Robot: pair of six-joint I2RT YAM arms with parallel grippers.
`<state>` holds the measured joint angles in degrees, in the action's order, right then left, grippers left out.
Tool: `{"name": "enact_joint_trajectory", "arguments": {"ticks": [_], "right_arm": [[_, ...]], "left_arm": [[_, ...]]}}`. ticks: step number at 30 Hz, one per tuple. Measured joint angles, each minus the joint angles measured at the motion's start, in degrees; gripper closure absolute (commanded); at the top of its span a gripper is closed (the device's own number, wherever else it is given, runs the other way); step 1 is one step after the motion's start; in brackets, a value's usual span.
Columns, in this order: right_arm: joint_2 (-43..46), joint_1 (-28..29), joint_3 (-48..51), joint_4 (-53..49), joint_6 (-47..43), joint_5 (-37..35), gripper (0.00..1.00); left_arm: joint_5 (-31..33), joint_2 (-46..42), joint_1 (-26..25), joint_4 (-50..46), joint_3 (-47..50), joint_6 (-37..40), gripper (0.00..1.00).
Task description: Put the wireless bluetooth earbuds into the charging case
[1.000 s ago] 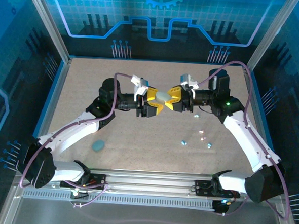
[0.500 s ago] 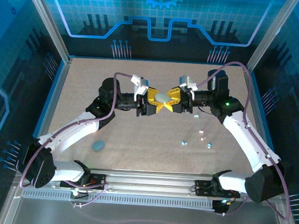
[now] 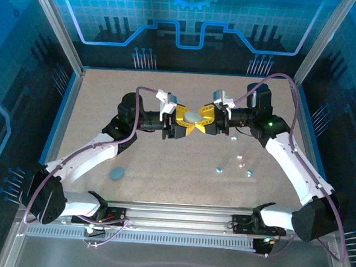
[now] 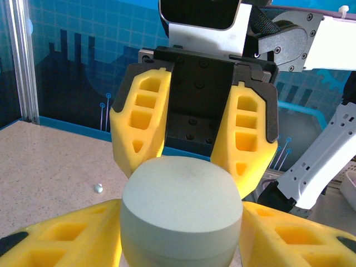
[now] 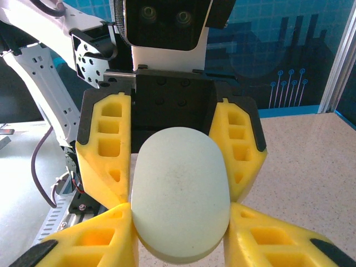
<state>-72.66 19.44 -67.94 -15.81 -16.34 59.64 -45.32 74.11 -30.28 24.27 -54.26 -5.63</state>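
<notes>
A pale green oval charging case (image 3: 193, 117) hangs above the middle of the table between my two grippers, which face each other. My left gripper (image 3: 185, 119) is shut on it from the left and my right gripper (image 3: 202, 118) is shut on it from the right. In the left wrist view the case (image 4: 181, 206) shows a seam and sits tight between my lower yellow fingers (image 4: 61, 239). In the right wrist view the case (image 5: 181, 194) is pinched between my lower fingers (image 5: 94, 239). Tiny earbuds (image 3: 218, 170) lie on the table at the right, another (image 3: 249, 172) close by.
A blue oval case (image 3: 116, 173) lies on the table near the left arm. A small pale piece (image 3: 240, 157) rests below the right forearm, and a whitish bead (image 4: 98, 188) on the tabletop in the left wrist view. Metal frame posts and blue walls ring the table (image 3: 95, 104).
My left gripper's jaws have narrowed onto the case. The right gripper has edged slightly left toward it. The case stays held between the two.
</notes>
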Motion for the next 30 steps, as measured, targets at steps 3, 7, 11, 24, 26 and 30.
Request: {"name": "enact_joint_trajectory", "arguments": {"ticks": [3,7,11,24,26,30], "right_arm": [[0.0,0.0,0.0,0.02,0.26,0.0,0.61],[0.0,0.0,0.0,0.42,0.68,0.02,0.61],[0.0,0.0,0.0,0.42,0.92,0.02,0.61],[0.0,0.0,0.0,0.35,0.83,0.02,0.61],[0.0,0.0,0.0,0.35,0.81,0.02,0.61],[0.0,0.0,0.0,0.35,0.61,0.02,0.61]], "left_arm": [[0.0,0.0,0.0,0.0,0.0,0.02,0.46],[0.0,0.0,0.0,-0.02,0.0,0.2,0.42],[0.0,0.0,0.0,-0.46,0.0,0.66,0.45],[-0.22,0.0,0.0,-1.11,-0.02,1.03,0.49],[-0.22,0.0,0.0,-0.72,0.0,0.85,0.49],[-0.33,0.0,0.0,0.0,-0.02,0.09,0.52]]}}
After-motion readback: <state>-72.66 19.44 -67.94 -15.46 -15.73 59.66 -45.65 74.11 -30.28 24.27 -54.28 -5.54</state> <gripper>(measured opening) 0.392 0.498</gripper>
